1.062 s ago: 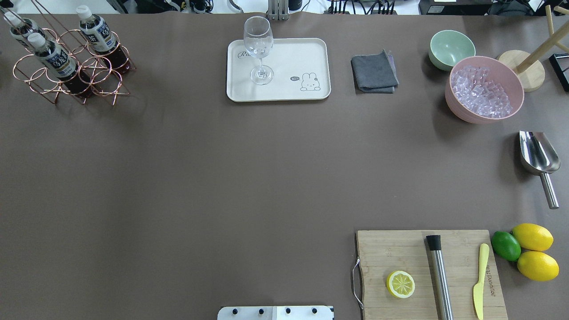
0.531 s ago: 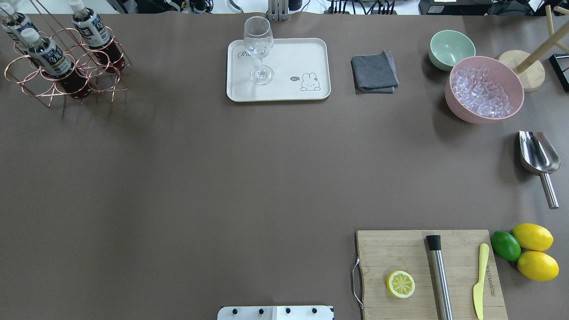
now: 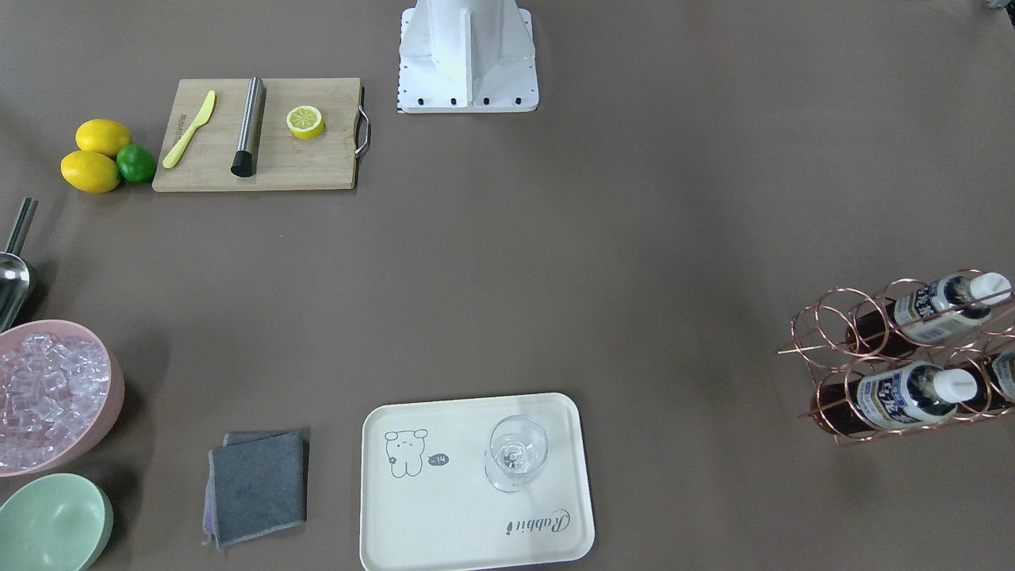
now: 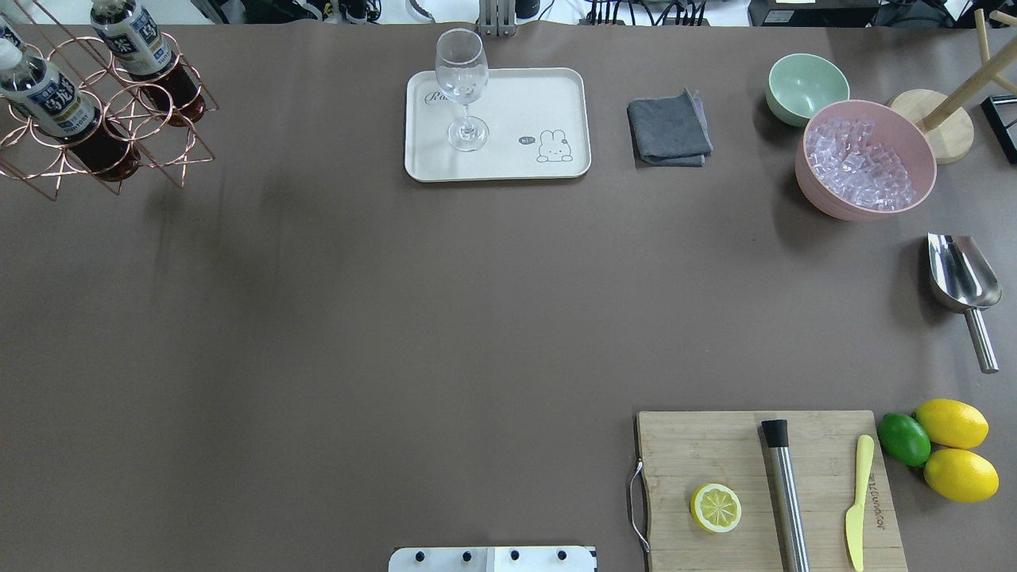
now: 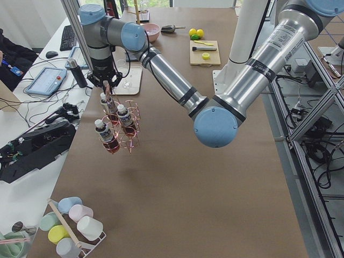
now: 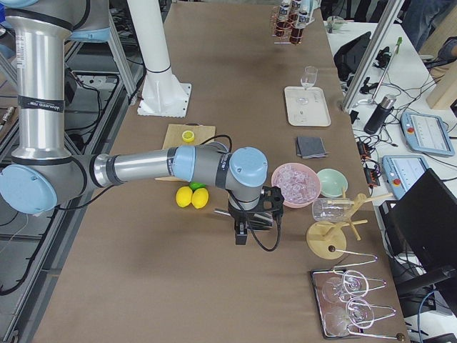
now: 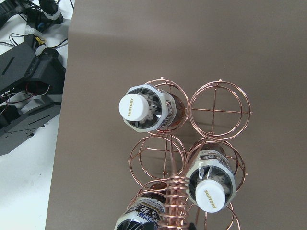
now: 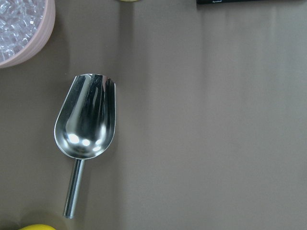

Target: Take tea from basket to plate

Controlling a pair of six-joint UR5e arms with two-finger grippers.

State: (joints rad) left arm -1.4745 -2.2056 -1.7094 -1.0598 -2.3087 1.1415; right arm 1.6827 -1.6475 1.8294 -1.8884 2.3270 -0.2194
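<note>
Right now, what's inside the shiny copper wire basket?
Three small plastic bottles of dark brown tea, white-capped, stand in ring cells of the rose-gold wire basket. At least two cells look empty. The coiled handle and the wrist view's edge hide much of the third bottle.

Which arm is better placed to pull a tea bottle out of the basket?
Left: the left gripper is at the basket handle, above the tea; the right gripper hangs over the scoop, far away.

A brown table (image 4: 397, 318) fills the middle of the room. White desks (image 5: 16, 193) stand along one long side, carrying cables, a keyboard (image 5: 68, 37) and a tablet (image 6: 428, 132). An aluminium post (image 6: 371, 53) rises beside one desk.
</note>
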